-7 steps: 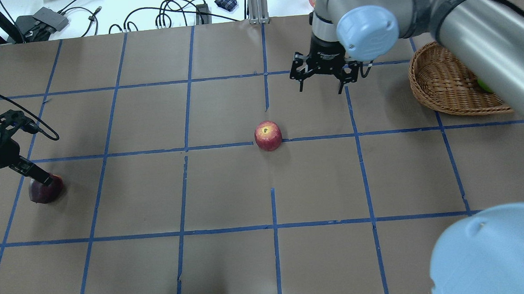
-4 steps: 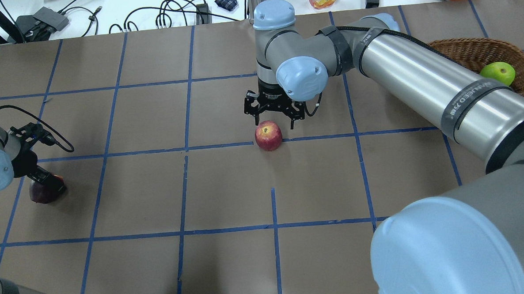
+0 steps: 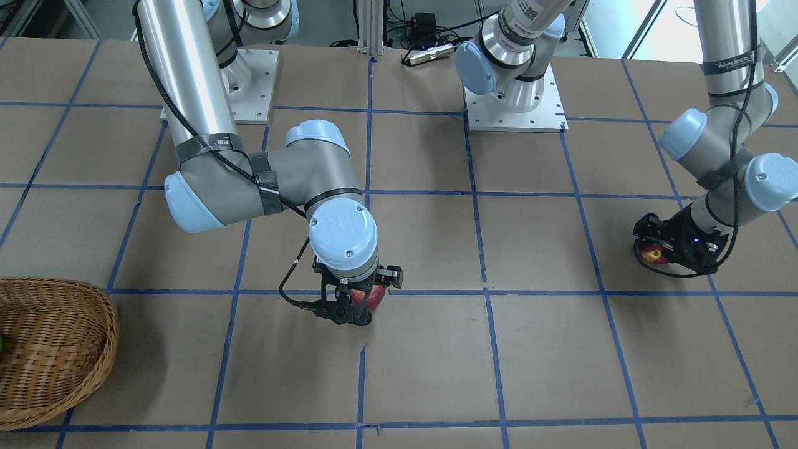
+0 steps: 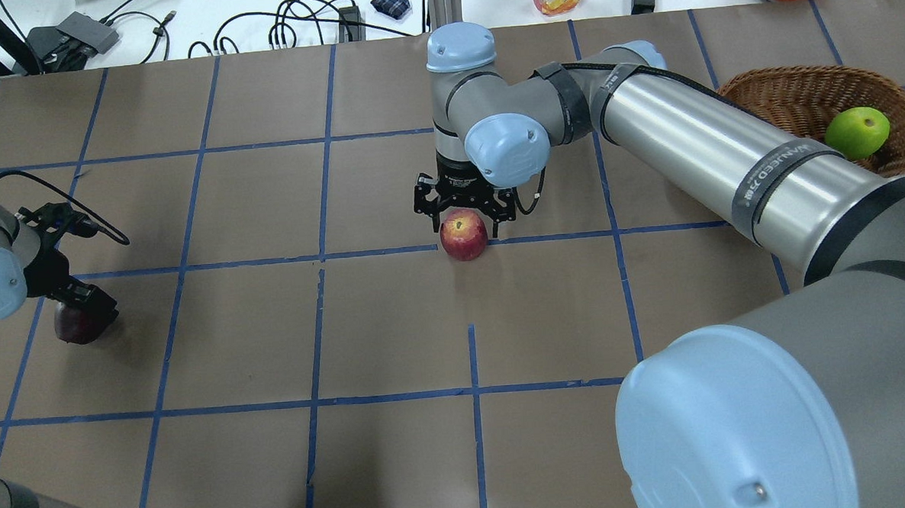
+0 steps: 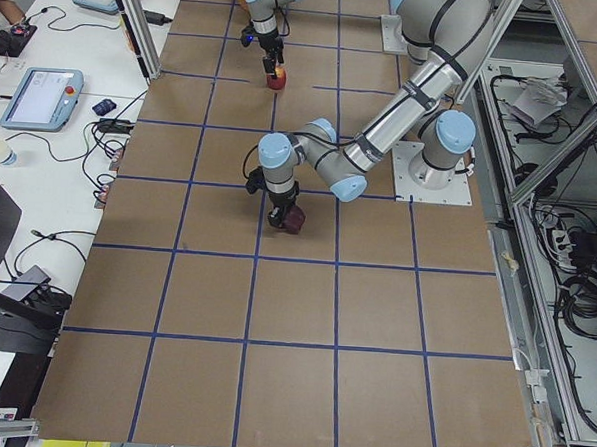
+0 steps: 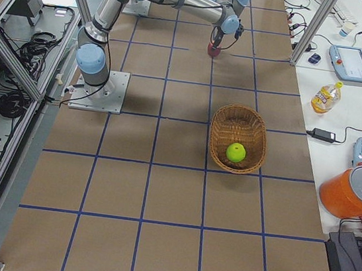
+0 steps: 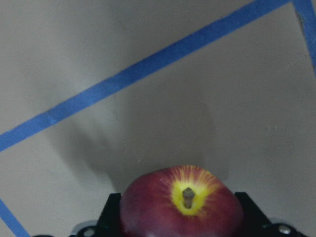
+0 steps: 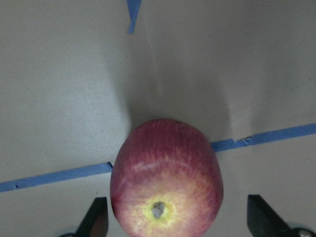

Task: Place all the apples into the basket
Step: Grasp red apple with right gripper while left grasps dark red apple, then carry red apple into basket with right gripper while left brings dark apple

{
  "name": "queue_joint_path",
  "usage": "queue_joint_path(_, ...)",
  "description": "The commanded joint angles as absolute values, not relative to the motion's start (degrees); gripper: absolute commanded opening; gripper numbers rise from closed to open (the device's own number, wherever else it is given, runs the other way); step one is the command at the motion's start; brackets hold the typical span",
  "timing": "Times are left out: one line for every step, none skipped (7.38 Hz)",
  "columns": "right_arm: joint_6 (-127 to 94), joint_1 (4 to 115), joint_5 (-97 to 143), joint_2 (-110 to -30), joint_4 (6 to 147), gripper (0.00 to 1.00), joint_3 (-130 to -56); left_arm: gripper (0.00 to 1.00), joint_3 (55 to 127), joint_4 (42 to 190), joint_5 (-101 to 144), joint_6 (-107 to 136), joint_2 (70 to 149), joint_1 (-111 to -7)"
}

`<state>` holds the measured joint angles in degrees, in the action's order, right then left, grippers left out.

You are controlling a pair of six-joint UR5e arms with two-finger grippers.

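From across the counter (image 3: 436, 374), the right arm's fingers (image 3: 341, 310) point down over the lighter red apple (image 3: 374, 299), which sits on a blue tape line (image 3: 561, 292) near the middle. At the robot's left end, the left arm's fingers (image 3: 676, 246) are down on the dark maroon apple (image 3: 651, 254) (its yellow stem end peeks out). The basket (image 3: 112, 330) sits at the opposite end, well apart from both.

From over the robot's shoulders, the right arm's fingers (image 4: 495, 210) stand spread, one on either side of the lighter red apple (image 4: 464, 237). The left arm's fingers (image 4: 88, 297) lie over the dark maroon apple (image 4: 72, 328) at the left edge. The basket (image 4: 766, 84) is far right, with the green apple (image 4: 860, 133) inside.

From the left end, the dark maroon apple (image 5: 292, 220) is under the near arm, and the lighter red apple (image 5: 277, 80) is under the far one.

From the right end, the basket (image 6: 241, 110) holds the green apple (image 6: 235, 151) in its near half. The lighter red apple (image 6: 213, 50) lies beyond it.

The left wrist camera shows the fingers (image 7: 112, 213) pressed against both sides of the dark maroon apple (image 7: 182, 205), clamped on it. I cannot tell whether it is off the counter.

The right wrist camera shows the fingers (image 8: 98, 216) wide apart, gripping nothing. The lighter red apple (image 8: 165, 187) is between them, with a plain gap on one side.
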<state>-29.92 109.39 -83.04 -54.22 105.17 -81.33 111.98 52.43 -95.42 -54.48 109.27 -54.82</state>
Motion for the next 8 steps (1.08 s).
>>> queue_joint_path(-29.8, 109.5, -82.4, -52.7, 105.9, 1.00, -81.2, 0.36, 108.0, 60.5, -94.0, -39.4, 106.4, -62.9)
queue_joint_path(-30.4, 109.5, -82.5, -52.2, 107.7, 1.00, -81.6, 0.36, 106.9, 62.3, -94.0, -32.1, 105.7, -67.9)
queue_joint_path(-30.5, 109.5, -82.4, -52.1, 107.8, 0.73, -81.6, 0.36, 106.9, 62.3, -93.6, -25.4, 105.8, -72.3)
queue_joint_path(-30.4, 109.5, -82.4, -52.3, 108.1, 0.02, -81.5, 0.36, 106.8, 62.2, -90.5, -17.5, 105.7, -76.2)
queue_joint_path(-30.4, 109.4, -82.6, -52.8, 108.1, 0.00, -81.2, 0.36, 106.6, 62.1, -89.4, -10.5, 106.6, -79.4)
queue_joint_path(-30.3, 108.9, -83.1, -54.0, 108.0, 0.00, -80.6, 0.36, 105.9, 61.4, -87.4, -3.8, 107.5, -82.6)
queue_joint_path(-29.4, 107.2, -83.4, -57.4, 105.1, 0.00, -79.8, 0.36, 104.4, 60.8, -86.2, 2.8, 108.0, -86.8)
queue_joint_path(-28.7, 102.5, -83.6, -60.4, 100.1, 0.00, -78.8, 0.36, 102.3, 60.4, -86.0, 7.9, 109.4, -90.8)
